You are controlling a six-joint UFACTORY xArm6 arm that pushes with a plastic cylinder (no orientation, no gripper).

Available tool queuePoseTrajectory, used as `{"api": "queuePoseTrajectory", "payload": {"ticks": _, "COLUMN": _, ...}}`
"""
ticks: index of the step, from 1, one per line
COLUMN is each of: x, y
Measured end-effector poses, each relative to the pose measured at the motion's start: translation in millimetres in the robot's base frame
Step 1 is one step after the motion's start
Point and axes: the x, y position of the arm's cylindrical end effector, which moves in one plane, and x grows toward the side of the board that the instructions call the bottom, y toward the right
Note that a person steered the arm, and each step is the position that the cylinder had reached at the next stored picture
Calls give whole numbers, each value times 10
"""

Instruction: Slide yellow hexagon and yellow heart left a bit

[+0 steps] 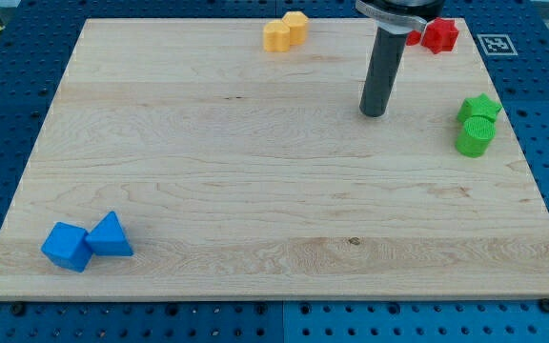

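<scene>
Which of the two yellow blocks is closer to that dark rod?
The right yellow block, touching its twin at the view's top. My tip stands off to its lower right.

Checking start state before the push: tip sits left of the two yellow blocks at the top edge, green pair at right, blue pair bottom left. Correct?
Not quite. In the camera view my tip is to the view's right of and below the yellow hexagon and yellow heart, not left of them. The rest holds: green pair at the right, blue pair at the bottom left.
</scene>
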Motion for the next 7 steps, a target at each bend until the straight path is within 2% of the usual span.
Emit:
{"api": "queuePoseTrajectory", "payload": {"ticks": 3, "x": -70, "y": 0}}
{"api": "queuePoseTrajectory", "payload": {"ticks": 5, "x": -949, "y": 85}}
{"api": "queuePoseTrajectory", "payload": {"ticks": 6, "x": -1038, "y": 85}}
{"api": "queuePoseTrajectory", "payload": {"ticks": 7, "x": -1300, "y": -139}}
